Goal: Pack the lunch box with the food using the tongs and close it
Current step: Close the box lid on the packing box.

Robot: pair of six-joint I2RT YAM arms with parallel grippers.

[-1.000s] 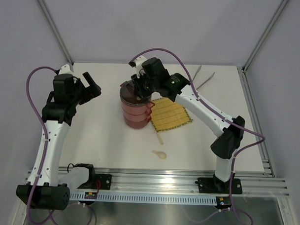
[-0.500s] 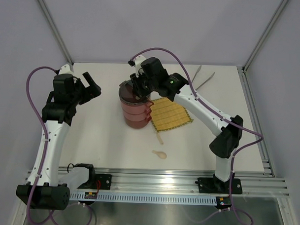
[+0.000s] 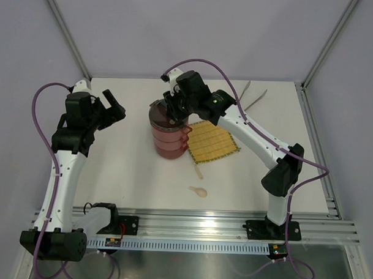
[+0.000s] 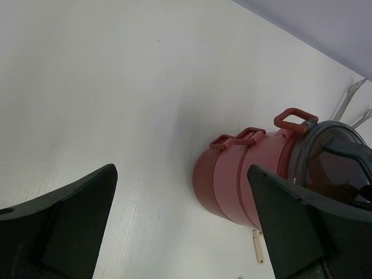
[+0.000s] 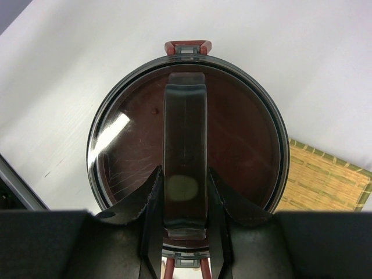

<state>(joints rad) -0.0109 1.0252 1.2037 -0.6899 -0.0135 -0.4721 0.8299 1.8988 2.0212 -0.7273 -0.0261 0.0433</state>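
Observation:
The lunch box (image 3: 170, 139) stands as a stack of dark-red tiers in the middle of the table, with red clips (image 4: 293, 119) up its side. Its grey see-through top lid (image 5: 125, 136) sits on the stack. My right gripper (image 5: 185, 174) hangs straight above it, shut on the lid's arched handle (image 5: 185, 125), one finger on each side. My left gripper (image 4: 180, 174) is open and holds nothing, raised to the left of the box (image 4: 244, 180). The silver tongs (image 3: 252, 96) lie at the back right. No food shows; a red disc fills the view through the lid.
A yellow woven mat (image 3: 214, 142) lies just right of the box. A small cream spoon (image 3: 198, 191) and a cream stick (image 3: 199, 170) lie in front of it. A metal frame runs along the table's edges.
The right arm has shifted only slightly above the box, still gripping the handle. The left arm has not moved.

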